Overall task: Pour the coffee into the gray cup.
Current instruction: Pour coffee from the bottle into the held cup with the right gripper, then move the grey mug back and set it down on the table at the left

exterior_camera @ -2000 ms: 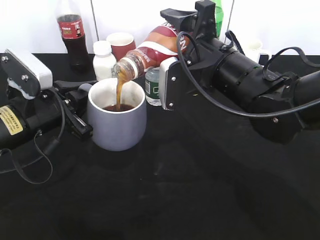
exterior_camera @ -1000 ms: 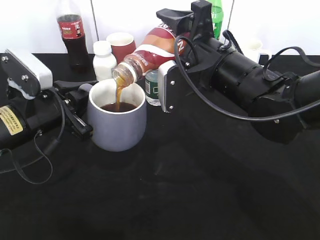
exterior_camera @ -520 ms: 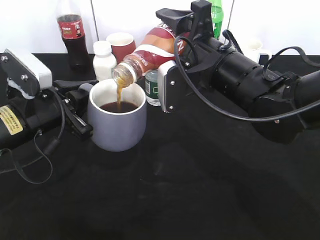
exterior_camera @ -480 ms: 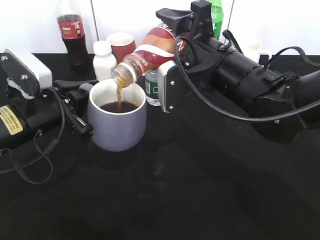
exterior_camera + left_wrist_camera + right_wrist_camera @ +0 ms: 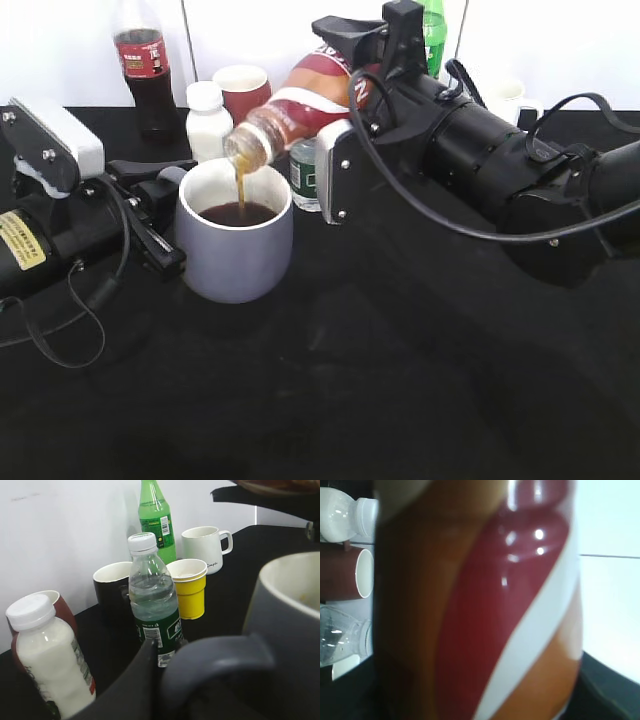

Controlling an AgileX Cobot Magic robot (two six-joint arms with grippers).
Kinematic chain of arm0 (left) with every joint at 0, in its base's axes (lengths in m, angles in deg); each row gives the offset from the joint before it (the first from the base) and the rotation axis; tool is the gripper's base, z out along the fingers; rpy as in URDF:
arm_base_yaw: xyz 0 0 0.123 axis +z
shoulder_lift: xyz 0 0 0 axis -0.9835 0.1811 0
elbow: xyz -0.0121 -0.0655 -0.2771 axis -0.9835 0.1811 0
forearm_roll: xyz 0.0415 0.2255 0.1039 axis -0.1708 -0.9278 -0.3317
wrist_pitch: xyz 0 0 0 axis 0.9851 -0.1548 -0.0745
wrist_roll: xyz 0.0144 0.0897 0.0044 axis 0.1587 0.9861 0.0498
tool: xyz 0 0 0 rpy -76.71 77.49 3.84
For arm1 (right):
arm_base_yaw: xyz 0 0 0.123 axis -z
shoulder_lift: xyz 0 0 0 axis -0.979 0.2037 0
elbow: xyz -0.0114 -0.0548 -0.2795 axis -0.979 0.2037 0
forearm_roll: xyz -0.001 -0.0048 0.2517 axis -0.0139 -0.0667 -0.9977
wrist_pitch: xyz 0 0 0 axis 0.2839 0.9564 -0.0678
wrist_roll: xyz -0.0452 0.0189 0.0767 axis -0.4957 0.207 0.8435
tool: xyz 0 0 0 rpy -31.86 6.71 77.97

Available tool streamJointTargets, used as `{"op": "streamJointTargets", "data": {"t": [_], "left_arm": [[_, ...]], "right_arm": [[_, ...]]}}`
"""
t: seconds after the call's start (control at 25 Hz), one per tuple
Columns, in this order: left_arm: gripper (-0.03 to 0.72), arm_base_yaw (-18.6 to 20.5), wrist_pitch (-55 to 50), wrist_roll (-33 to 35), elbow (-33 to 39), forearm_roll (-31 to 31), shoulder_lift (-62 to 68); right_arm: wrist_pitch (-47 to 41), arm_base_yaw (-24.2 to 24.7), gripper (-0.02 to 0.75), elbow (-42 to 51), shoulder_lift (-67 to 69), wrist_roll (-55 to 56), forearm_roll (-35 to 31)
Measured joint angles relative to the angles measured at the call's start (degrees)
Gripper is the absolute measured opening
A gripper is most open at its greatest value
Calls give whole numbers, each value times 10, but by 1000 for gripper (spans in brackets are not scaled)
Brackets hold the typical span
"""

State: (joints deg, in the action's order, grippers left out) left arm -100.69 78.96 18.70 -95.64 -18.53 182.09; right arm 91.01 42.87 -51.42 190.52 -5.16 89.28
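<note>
The gray cup (image 5: pixel 235 240) is held upright above the black desk (image 5: pixel 330 390) and serves as the reference point. It holds dark brown liquid that reaches well up its cream-white inside.

The coffee (image 5: pixel 300 100) is tilted neck-down above and behind-right of the gray cup, its open mouth directly over the cup's opening. A thin brown stream falls from the mouth into the liquid in the cup. The right claw (image 5: pixel 345 120) is clamped on the body of the coffee; in the right wrist view the red-brown and white wrap (image 5: pixel 485 610) fills nearly the whole frame.

The left claw (image 5: pixel 150 215) lies on the left side of the gray cup at its handle (image 5: pixel 220 660). In the left wrist view one dark finger (image 5: pixel 130 690) sits against the loop handle; the claw is closed on it.

Behind the gray cup:
- a white milk bottle (image 5: pixel 207 120), capped, full of white liquid;
- a dark red cup (image 5: pixel 243 88), white inside, contents not visible;
- a clear water bottle (image 5: pixel 152 605) with a green label and white cap, mostly filled;
- a black cup (image 5: pixel 112 597), contents not visible;
- a yellow cup (image 5: pixel 189 587) with a pale rim;
- a white mug (image 5: pixel 202 547), upright;
- a green bottle (image 5: pixel 156 517);
- a cola bottle (image 5: pixel 145 65) with a red label, at back left.
</note>
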Motion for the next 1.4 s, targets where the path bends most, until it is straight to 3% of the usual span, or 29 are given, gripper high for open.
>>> {"op": "streamJointTargets", "data": {"t": [0.12, 0.32, 0.48, 0.64, 0.88, 1.08, 1.2, 1.4], "left_arm": [[71, 0, 0, 0, 0, 0, 0], [71, 0, 10, 0, 0, 1, 0], [72, 0, 13, 0, 0, 32, 0], [72, 28, 15, 0, 0, 144, 0], [72, 132, 18, 1, 0, 199, 2], [72, 142, 24, 1, -8, 259, 95], [72, 143, 25, 1, -57, 303, 140], [72, 187, 28, 1, -143, 311, 203]], "right_arm": [[0, 0, 510, 0, 0, 81, 0], [-7, 0, 510, 0, 0, 442, -6], [-7, 0, 510, 0, 0, 601, -7], [-7, 0, 510, 0, 0, 624, -8], [-7, 0, 510, 0, 0, 625, -8], [-3, 0, 510, 0, 0, 645, -9], [-3, 0, 510, 0, 0, 669, -9], [-3, 0, 510, 0, 0, 673, -9]]}}
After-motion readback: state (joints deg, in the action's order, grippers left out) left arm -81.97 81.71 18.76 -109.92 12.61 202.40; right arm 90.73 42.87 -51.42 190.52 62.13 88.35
